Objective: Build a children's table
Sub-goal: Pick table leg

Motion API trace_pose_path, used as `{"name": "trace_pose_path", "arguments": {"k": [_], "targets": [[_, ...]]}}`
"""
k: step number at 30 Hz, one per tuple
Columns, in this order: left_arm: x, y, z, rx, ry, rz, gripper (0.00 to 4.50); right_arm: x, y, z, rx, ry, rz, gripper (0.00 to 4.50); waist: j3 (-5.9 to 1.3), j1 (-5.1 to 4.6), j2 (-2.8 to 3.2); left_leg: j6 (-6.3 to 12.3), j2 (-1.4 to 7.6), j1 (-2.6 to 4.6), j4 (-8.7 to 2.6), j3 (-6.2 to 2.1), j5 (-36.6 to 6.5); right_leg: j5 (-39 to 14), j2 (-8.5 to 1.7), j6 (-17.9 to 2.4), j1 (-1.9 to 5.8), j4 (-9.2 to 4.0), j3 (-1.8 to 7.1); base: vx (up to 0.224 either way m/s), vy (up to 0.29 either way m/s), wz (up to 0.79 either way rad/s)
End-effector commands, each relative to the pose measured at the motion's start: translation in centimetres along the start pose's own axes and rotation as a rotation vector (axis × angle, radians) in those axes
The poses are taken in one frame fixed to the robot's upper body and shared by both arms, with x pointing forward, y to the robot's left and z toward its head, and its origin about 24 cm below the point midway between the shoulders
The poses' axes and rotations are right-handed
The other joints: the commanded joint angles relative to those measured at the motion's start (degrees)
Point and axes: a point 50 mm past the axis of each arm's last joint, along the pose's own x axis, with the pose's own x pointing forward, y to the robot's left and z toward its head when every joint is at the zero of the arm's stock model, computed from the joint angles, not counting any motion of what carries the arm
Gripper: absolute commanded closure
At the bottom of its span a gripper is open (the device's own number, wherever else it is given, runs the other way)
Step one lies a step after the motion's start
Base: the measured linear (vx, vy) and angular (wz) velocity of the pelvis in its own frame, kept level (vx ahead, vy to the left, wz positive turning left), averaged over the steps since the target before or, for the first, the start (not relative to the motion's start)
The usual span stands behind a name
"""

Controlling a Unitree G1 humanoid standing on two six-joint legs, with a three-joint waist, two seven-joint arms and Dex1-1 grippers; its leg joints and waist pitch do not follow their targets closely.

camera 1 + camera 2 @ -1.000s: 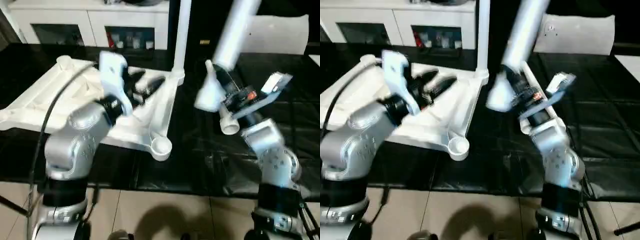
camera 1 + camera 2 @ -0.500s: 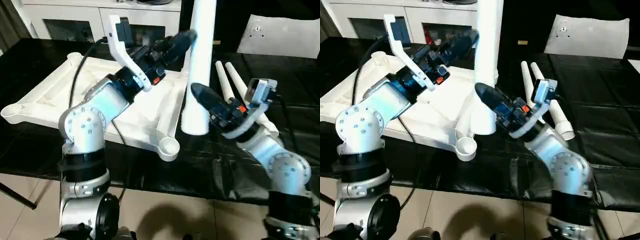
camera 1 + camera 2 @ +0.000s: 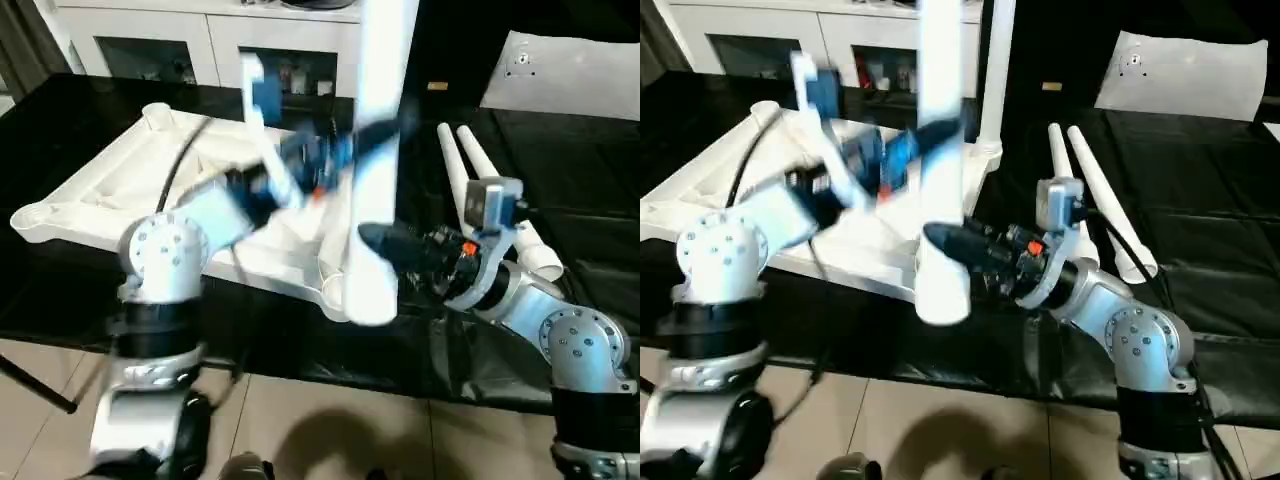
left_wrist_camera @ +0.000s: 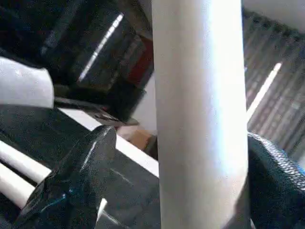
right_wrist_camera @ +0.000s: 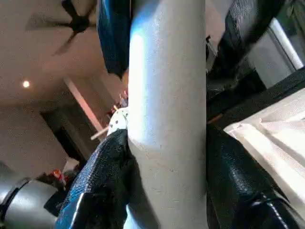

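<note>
While our right gripper (image 3: 385, 243) pinches the leg (image 3: 376, 150) low in mid-frame, we steady it upright over the near corner socket (image 3: 332, 290) of the tabletop (image 3: 110, 200). Our left gripper (image 4: 157, 191) stands spread around it higher up — we close it before pressing down.

A glossy black worktop (image 3: 590, 250) stands on a beige tiled floor (image 3: 330, 420). Behind it runs a low white cabinet with glass-fronted compartments (image 3: 150, 45). The right wrist view shows a ceiling fan (image 5: 71, 16) and a round ceiling light (image 5: 26, 84).
</note>
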Motion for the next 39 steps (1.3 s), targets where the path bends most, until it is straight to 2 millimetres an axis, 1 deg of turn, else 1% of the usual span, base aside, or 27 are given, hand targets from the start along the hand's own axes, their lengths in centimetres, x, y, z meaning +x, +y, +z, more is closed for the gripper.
{"name": "trace_pose_path", "arguments": {"k": [1,2,3,4,6,8,10,11,14,18,19,22,23,24,25,28,29,30,32,33,35,37,38,39], "targets": [[-0.5,-0.5,-0.1,0.003,0.021,-0.062,0.9,0.2,0.2,0.6,-0.035,0.017,0.025,2.61,-5.0,0.09,-0.38,0.77,0.19,0.46,-3.51,0.25,-5.1,-12.2,-3.06,-8.5,3.63,-4.51,1.74,0.0,0.0,0.0],[-0.6,-0.6,-0.1,0.002,0.021,-0.077,0.9,0.2,0.2,0.7,-0.036,0.02,0.025,2.61,-4.96,0.07,-0.5,0.67,0.08,0.36,-3.52,0.3,-5.7,-13.1,-3.13,-8.5,3.77,-4.58,1.73,0.0,0.0,0.0],[-0.7,-0.8,0.0,-0.005,0.013,-0.103,0.9,0.1,0.2,0.7,-0.036,0.03,0.028,2.61,-4.85,0.03,-0.52,0.61,0.14,0.4,-3.6,0.3,-6.3,-14.6,-3.15,-8.2,3.7,-4.76,1.72,0.0,0.0,0.0],[-0.9,-1.1,0.1,-0.011,0.003,-0.141,0.9,0.0,0.2,0.6,-0.036,0.044,0.032,2.61,-4.9,0.05,-0.65,0.59,0.15,0.42,-3.55,0.34,-6.3,-15.0,-3.18,-8.1,3.72,-4.79,1.74,0.0,0.0,0.0],[-1.0,-1.4,0.2,-0.017,-0.006,-0.189,0.9,-0.1,0.2,0.5,-0.033,0.061,0.038,2.61,-4.89,0.1,-0.69,0.65,0.19,0.41,-3.56,0.35,-6.0,-14.8,-3.17,-8.3,3.69,-4.76,1.76,0.0,0.0,0.0],[-1.2,-1.6,0.2,-0.026,-0.012,-0.215,0.9,-0.1,0.2,0.5,-0.031,0.071,0.042,2.61,-4.89,0.02,-0.58,0.63,0.23,0.42,-3.53,0.34,-6.4,-14.6,-3.13,-8.6,3.63,-4.62,1.73,0.0,0.0,0.0],[-1.4,-1.8,0.3,-0.039,-0.016,-0.255,0.9,-0.2,0.2,0.4,-0.029,0.094,0.05,2.61,-4.84,0.03,-0.7,0.89,0.14,0.36,-3.52,0.37,-6.6,-15.4,-3.18,-8.3,3.71,-4.78,1.73,0.0,0.0,0.0],[-1.4,-1.9,0.3,-0.041,-0.011,-0.265,0.9,-0.2,0.2,0.3,-0.028,0.107,0.054,2.61,-4.88,0.09,-0.88,0.91,0.15,0.37,-3.51,0.34,-6.2,-15.6,-3.17,-8.1,3.75,-4.67,1.72,0.0,0.0,0.0],[-1.6,-1.7,0.0,-0.044,0.021,-0.272,0.9,-0.2,0.2,0.1,-0.025,0.144,0.065,2.61,-4.88,0.07,-0.81,0.9,0.15,0.37,-3.5,0.34,-5.7,-15.5,-3.09,-7.7,3.66,-4.67,1.79,0.0,0.0,0.0],[-1.7,-1.4,0.0,-0.045,0.034,-0.274,0.9,-0.3,0.0,0.0,-0.028,0.169,0.068,2.61,-4.96,0.06,-0.78,0.96,0.17,0.36,-3.46,0.37,-5.4,-14.2,-3.1,-8.2,3.69,-4.52,1.8,0.0,0.0,0.0],[-1.7,-1.4,0.0,-0.046,0.034,-0.274,0.9,-0.3,0.0,0.0,-0.028,0.169,0.068,2.61,-5.0,0.07,-0.68,0.96,0.18,0.39,-3.45,0.35,-5.4,-14.0,-3.12,-8.4,3.71,-4.47,1.79,0.0,0.0,0.0],[-1.8,-1.2,0.0,-0.037,0.04,-0.271,0.9,-0.3,-0.1,0.0,-0.032,0.174,0.069,2.61,-4.99,0.05,-0.73,1.0,0.19,0.38,-3.45,0.34,-5.5,-13.3,-3.1,-8.7,3.73,-4.41,1.78,0.0,0.0,0.0],[-1.8,-1.1,0.0,-0.02,0.047,-0.262,1.15,-0.4,-0.1,0.0,-0.033,0.176,0.069,2.61,-5.01,0.07,-0.74,1.0,0.22,0.46,-3.47,0.33,-5.6,-14.0,-3.15,-8.6,3.74,-4.49,1.77,0.0,0.0,0.0],[-1.8,-0.9,0.1,0.017,0.04,-0.252,1.3,-0.4,-0.2,0.0,-0.037,0.177,0.068,2.61,-5.05,0.11,-0.67,1.01,0.24,0.44,-3.45,0.3,-5.4,-13.7,-3.15,-8.6,3.74,-4.42,1.79,0.0,0.0,0.0],[-1.9,-0.8,0.2,0.053,0.036,-0.241,1.34,-0.4,-0.2,0.0,-0.041,0.178,0.067,2.61,-4.98,0.08,-0.73,1.14,0.24,0.34,-3.5,0.28,-5.3,-13.7,-3.15,-8.4,3.76,-4.57,1.79,0.0,0.0,0.0],[-2.0,-0.4,0.5,0.154,0.028,-0.219,1.3,-0.4,-0.3,0.0,-0.049,0.18,0.066,2.61,-5.01,0.07,-0.7,1.16,0.33,0.39,-3.54,0.24,-5.3,-13.8,-3.24,-7.9,3.8,-4.65,1.81,0.0,0.0,0.0],[-2.1,-0.4,0.4,0.186,0.042,-0.224,1.54,-0.4,-0.3,0.0,-0.05,0.18,0.067,2.61,-5.02,0.05,-0.65,0.99,0.32,0.38,-3.52,0.3,-5.5,-13.8,-3.27,-8.0,3.82,-4.55,1.84,0.0,0.0,0.0],[-2.1,-0.4,0.4,0.197,0.048,-0.226,1.71,-0.4,-0.3,0.0,-0.05,0.181,0.068,2.61,-5.03,0.06,-0.66,1.02,0.33,0.44,-3.55,0.27,-5.5,-13.9,-3.26,-8.0,3.79,-4.56,1.84,0.0,0.0,0.0],[-2.3,-0.3,0.2,0.227,0.074,-0.229,1.83,-0.3,-0.4,0.0,-0.052,0.181,0.069,2.61,-5.02,0.01,-0.64,1.05,0.37,0.49,-3.58,0.26,-5.7,-13.6,-3.22,-8.2,3.74,-4.44,1.82,0.0,0.0,0.0],[-2.4,-0.2,0.2,0.231,0.076,-0.231,1.83,-0.3,-0.4,0.0,-0.052,0.181,0.07,2.61,-5.06,-0.03,-0.53,0.96,0.38,0.51,-3.54,0.28,-5.5,-13.0,-3.22,-8.5,3.71,-4.33,1.82,0.0,0.0,0.0],[-2.4,-0.2,0.2,0.232,0.075,-0.238,2.16,-0.3,-0.4,0.0,-0.053,0.181,0.07,2.61,-5.08,0.01,-0.6,0.89,0.38,0.5,-3.52,0.31,-5.5,-12.2,-3.22,-9.2,3.74,-4.18,1.81,0.0,0.0,0.0],[-2.5,-0.2,0.2,0.235,0.071,-0.247,2.19,-0.3,-0.5,0.0,-0.055,0.181,0.07,2.61,-5.05,0.0,-0.64,0.87,0.29,0.43,-3.47,0.36,-5.7,-12.4,-3.22,-9.5,3.73,-4.19,1.79,0.0,0.0,0.0],[-2.5,-0.2,0.1,0.241,0.071,-0.251,2.29,-0.3,-0.5,0.0,-0.055,0.181,0.071,2.61,-5.05,0.01,-0.65,0.9,0.29,0.44,-3.47,0.36,-5.7,-12.6,-3.26,-9.5,3.76,-4.22,1.81,0.0,0.0,0.0],[-2.5,-0.1,0.1,0.244,0.073,-0.254,2.29,-0.3,-0.5,0.0,-0.057,0.18,0.07,2.61,-5.09,0.07,-0.49,0.88,0.33,0.47,-3.46,0.34,-5.8,-12.8,-3.3,-9.5,3.76,-4.21,1.81,0.0,0.0,0.0]]}}
